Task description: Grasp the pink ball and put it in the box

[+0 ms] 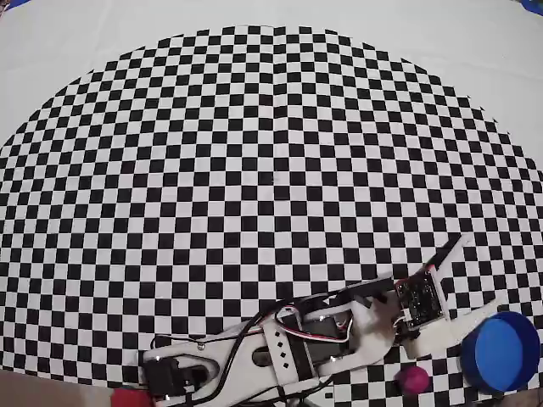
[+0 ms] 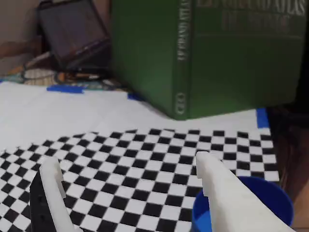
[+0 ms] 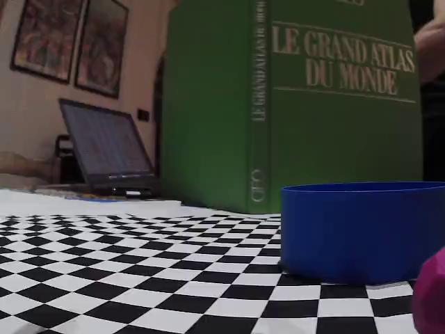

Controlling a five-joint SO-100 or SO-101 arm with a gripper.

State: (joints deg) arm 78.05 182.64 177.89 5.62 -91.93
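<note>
In the overhead view the pink ball (image 1: 414,379) lies on the checkered mat at the bottom edge, just below my arm's wrist and left of the box (image 1: 501,350), a round blue container. My gripper (image 1: 481,273) is open, its white fingers pointing right, above and left of the box with nothing between them. The wrist view shows the open gripper (image 2: 126,163) over bare checkers, with the box (image 2: 273,195) behind the right finger (image 2: 219,186) and the ball out of sight. The fixed view shows the box (image 3: 361,229) close up and a sliver of the ball (image 3: 434,296) at the right edge.
A large green atlas (image 3: 292,104) stands upright beyond the mat's far edge, also in the wrist view (image 2: 207,53). A laptop (image 3: 104,149) sits to its left. The checkered mat (image 1: 254,170) fills most of the overhead view. Blue tape (image 2: 65,89) marks the white sheet's edge.
</note>
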